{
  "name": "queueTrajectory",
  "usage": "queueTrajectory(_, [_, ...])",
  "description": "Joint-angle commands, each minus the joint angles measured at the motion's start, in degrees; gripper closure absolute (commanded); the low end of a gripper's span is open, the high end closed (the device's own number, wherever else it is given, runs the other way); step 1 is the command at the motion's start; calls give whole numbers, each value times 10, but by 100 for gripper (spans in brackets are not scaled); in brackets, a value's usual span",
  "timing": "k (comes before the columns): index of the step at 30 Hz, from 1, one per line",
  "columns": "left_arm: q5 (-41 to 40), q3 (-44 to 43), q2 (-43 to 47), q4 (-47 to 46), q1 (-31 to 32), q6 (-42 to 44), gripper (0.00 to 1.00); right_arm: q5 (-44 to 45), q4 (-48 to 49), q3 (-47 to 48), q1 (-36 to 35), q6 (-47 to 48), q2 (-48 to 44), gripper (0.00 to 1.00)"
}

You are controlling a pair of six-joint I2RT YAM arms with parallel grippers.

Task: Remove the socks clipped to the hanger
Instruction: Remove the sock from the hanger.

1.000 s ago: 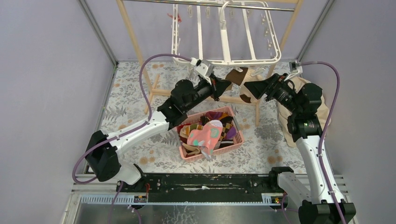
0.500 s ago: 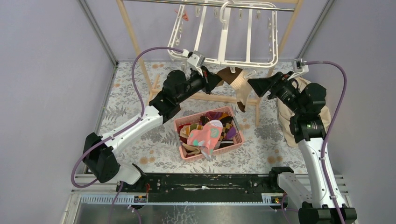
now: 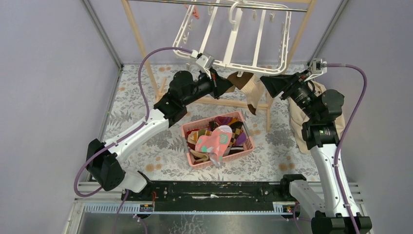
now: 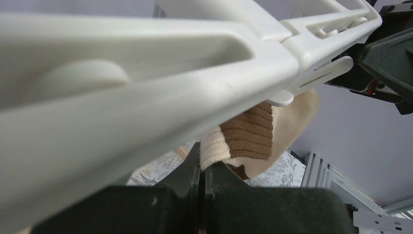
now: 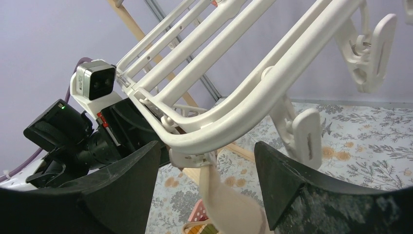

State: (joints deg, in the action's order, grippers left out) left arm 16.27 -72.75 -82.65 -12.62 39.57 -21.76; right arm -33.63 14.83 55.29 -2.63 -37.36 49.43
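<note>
The white hanger [image 3: 253, 66] hangs tilted from the top rail. A brown and cream sock [image 3: 247, 87] dangles from a clip [image 5: 192, 158] on its near rim. My left gripper [image 3: 228, 84] is shut on the sock's cream cuff [image 4: 214, 148], just under the hanger's rim [image 4: 146, 73]. My right gripper [image 3: 267, 83] is open. In its wrist view its two fingers [image 5: 126, 190] stand either side of the rim [image 5: 234, 129] and of the clipped sock [image 5: 229, 200], without touching them. A small red piece [image 3: 195, 12] hangs at the hanger's far edge.
A pink basket [image 3: 246, 146] with several socks sits on the floral table below the hanger. The wooden rail frame [image 3: 139, 41] stands behind, its low crossbar [image 3: 234, 103] under the grippers. A beige cloth [image 3: 296, 122] lies by the right arm. Empty clips [image 5: 375, 53] dangle from the rim.
The hanger has swung to the left with the sock, drawn by my left gripper. My right gripper has risen to the rim and its fingers have narrowed slightly.
</note>
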Motion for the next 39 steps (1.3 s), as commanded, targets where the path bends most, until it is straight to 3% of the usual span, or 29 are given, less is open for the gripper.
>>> queueTrajectory(1, [24, -15, -6, -4, -3, -12, 100, 2, 44, 2, -3, -5, 5, 23])
queueTrajectory(12, [37, -11, -5, 9, -3, -29, 100, -13, 51, 7, -3, -1, 10, 27])
queueTrajectory(31, [65, 8, 14, 17, 7, -48, 100, -21, 54, 17, -3, 1, 22, 43])
queueTrajectory(39, [66, 7, 15, 22, 10, -45, 100, -17, 50, 22, -3, 3, 23, 59])
